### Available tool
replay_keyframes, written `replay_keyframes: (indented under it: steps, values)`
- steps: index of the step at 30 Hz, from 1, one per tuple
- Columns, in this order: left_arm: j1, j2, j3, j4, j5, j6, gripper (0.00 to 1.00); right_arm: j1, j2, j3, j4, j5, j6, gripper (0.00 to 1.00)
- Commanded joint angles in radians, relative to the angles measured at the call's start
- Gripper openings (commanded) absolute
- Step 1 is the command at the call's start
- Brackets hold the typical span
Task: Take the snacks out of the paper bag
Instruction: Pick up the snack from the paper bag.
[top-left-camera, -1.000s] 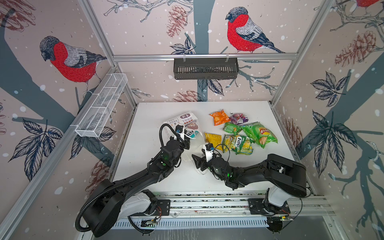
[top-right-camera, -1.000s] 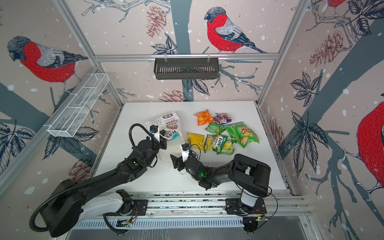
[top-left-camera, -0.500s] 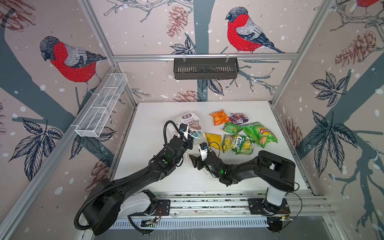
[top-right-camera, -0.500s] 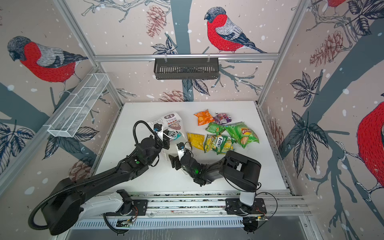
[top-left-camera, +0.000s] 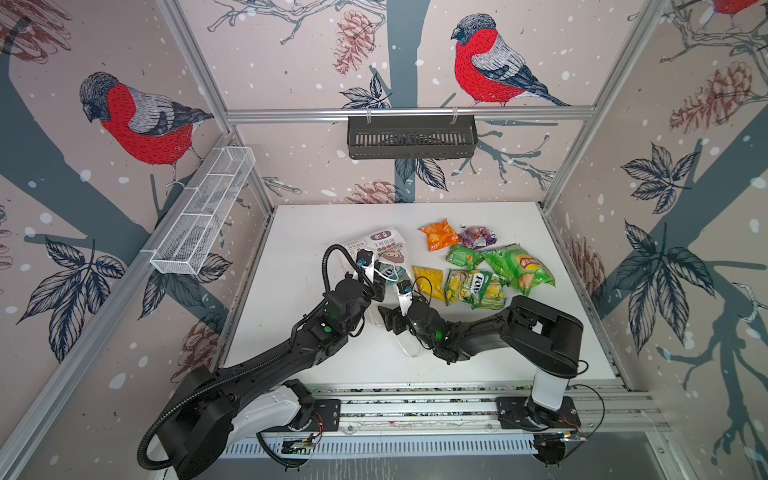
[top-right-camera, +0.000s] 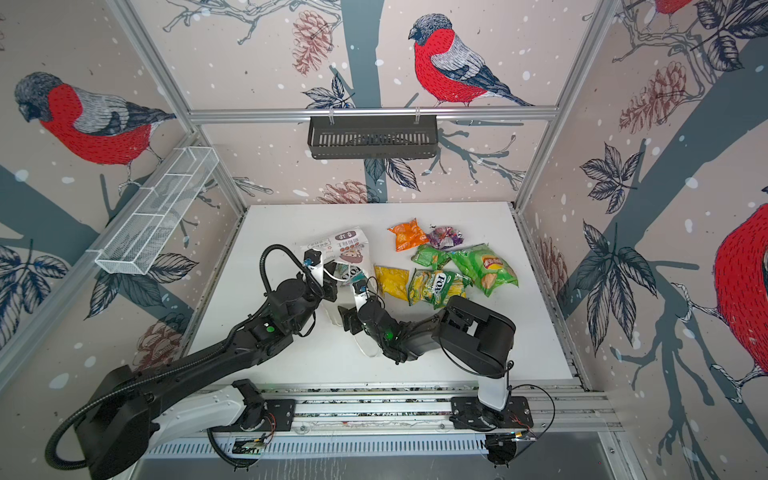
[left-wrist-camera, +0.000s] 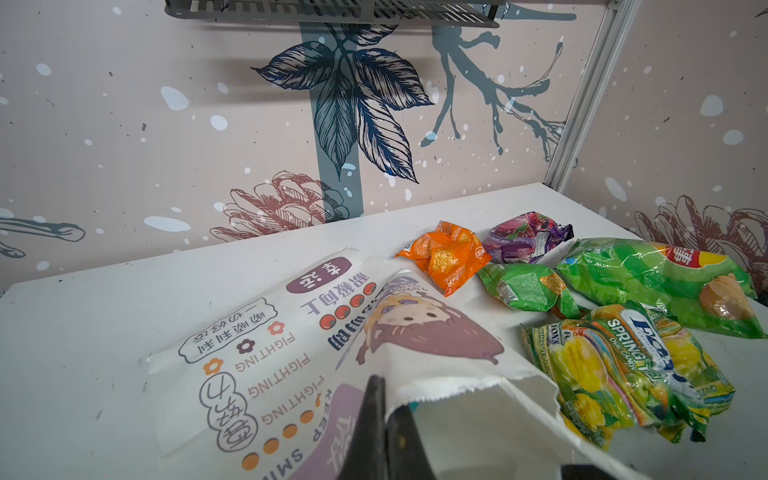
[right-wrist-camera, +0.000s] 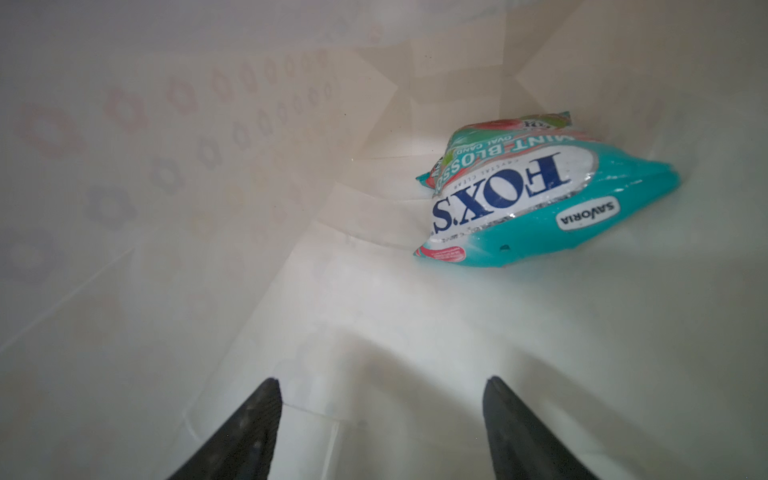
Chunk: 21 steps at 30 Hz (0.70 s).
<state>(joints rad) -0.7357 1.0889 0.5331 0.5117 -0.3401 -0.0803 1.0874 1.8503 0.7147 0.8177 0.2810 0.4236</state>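
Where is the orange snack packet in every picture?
In a top view: the orange packet lies at the back, just left of the purple packet.
In a top view: same place, left of the purple packet.
Left wrist view: past the paper bag, beside the purple packet.
Right wrist view: not there; only the bag's inside and a teal packet.
Shared landmark: the purple packet.
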Motion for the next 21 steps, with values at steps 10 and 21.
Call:
replay_keyframes:
  steps: [10, 21]
  values:
    - [-0.007, 0.002, 0.027, 0.007, 0.039, -0.003, 0.0, 0.011, 0.073, 0.113, -0.19, 0.03, -0.003, 0.86]
    - [-0.018, 0.007, 0.021, 0.006, 0.059, 0.002, 0.0, 0.006, 0.068, 0.157, -0.21, 0.084, -0.043, 0.98]
